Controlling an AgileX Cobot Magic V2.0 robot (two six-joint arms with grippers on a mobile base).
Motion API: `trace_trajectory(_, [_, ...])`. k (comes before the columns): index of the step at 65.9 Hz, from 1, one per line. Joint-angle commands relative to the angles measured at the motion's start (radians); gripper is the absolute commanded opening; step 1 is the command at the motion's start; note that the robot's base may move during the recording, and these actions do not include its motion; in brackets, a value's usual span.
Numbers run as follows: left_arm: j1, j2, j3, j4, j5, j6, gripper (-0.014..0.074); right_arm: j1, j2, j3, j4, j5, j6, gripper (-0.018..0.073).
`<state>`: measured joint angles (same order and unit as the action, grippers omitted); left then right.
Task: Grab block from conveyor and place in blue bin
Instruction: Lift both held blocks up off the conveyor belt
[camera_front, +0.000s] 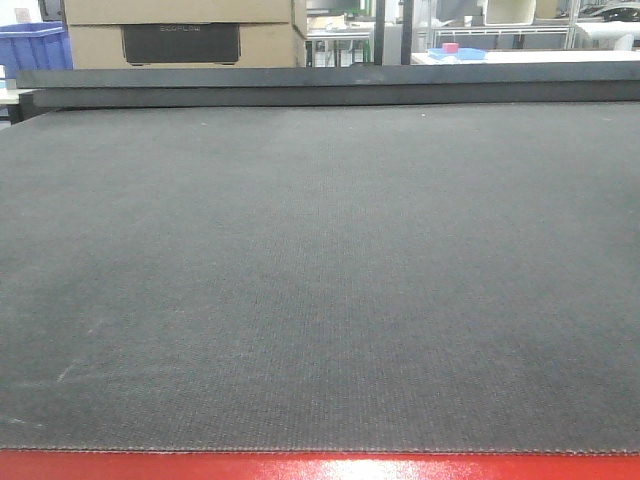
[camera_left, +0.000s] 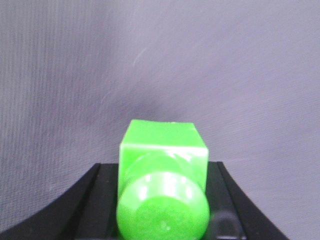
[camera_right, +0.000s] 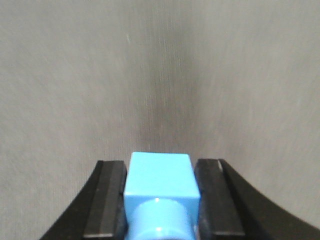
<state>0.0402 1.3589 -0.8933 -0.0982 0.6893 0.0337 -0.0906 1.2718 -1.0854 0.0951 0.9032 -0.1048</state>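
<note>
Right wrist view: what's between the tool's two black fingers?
A light blue plastic block with a round stud, pressed on both sides by black fingers of the right tool; dark grey woven conveyor beyond. Right wrist view only.

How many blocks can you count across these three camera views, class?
2. A green block is held in the left gripper; a blue block is held in the right gripper. None shows on the conveyor in the front view; others may lie out of frame.

matte black pincer fingers (camera_right: 107, 200), curved outer edges
</note>
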Motion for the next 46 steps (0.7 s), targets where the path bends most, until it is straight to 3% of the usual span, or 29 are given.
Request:
trace_trajectory(1, [0.001,-0.112,0.091,-0.037,-0.143,0.010,-0.0100,0.017,-0.086,0.102,-0.002,-0.132,-0.034,-0.0167])
trace_trajectory(15, [0.001,-0.329,0.273,-0.038,-0.426,0.010,-0.0100,0.060,-0.293,0.380,0.003,-0.394,-0.034,-0.0167])
trace_trajectory(26, [-0.001,-0.458,0.345,-0.038,-0.476,0.010,-0.0100,0.089,-0.484,0.552,0.005,-0.524,-0.034,-0.0167])
trace_trajectory(38, [-0.003,-0.586,0.347,-0.038,-0.463,0.010,-0.0100,0.091,-0.662,0.587,0.013,-0.433,-0.034,-0.0167])
trace_trajectory(46, [-0.038,-0.661,0.347,-0.038,-0.463,0.010,-0.0100,0.092,-0.770,0.587,0.023,-0.392,-0.034,-0.0167])
